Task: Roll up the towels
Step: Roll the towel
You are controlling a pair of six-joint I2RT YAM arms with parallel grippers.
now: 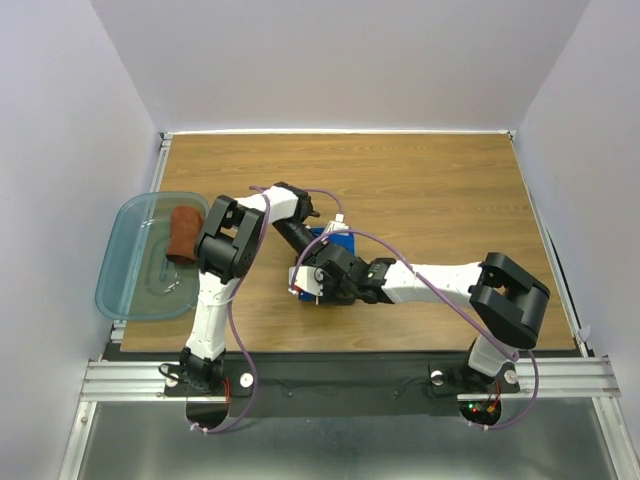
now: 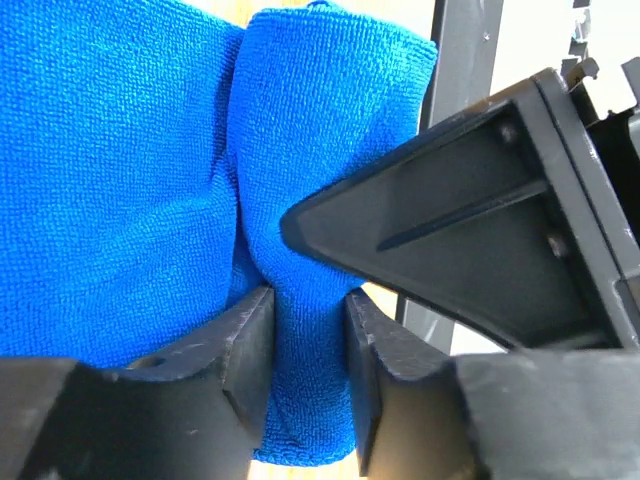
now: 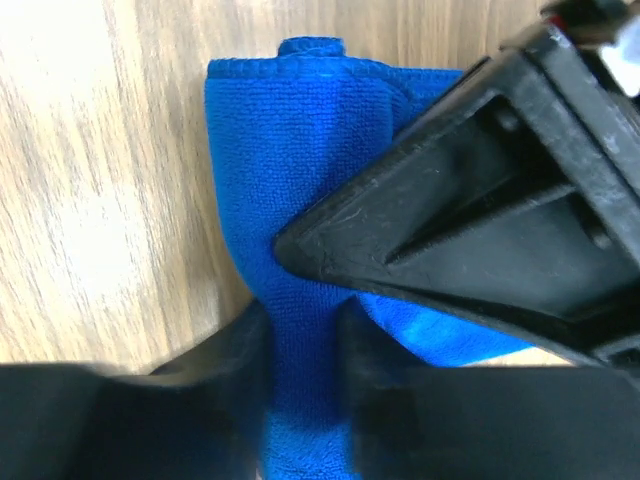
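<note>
Royal-blue cloth, a fold of the blue towel (image 2: 120, 180), was pinched between the fingers of the left tool (image 2: 305, 330) at the bottom of the left wrist view. Another fold of it was clamped by the right tool (image 3: 300, 335). Both tools were seen together at the centre of the wooden counter (image 1: 430, 190). The rust-brown towel (image 1: 185, 232) was seen inside the teal bin (image 1: 125, 275), at the left edge.
</note>
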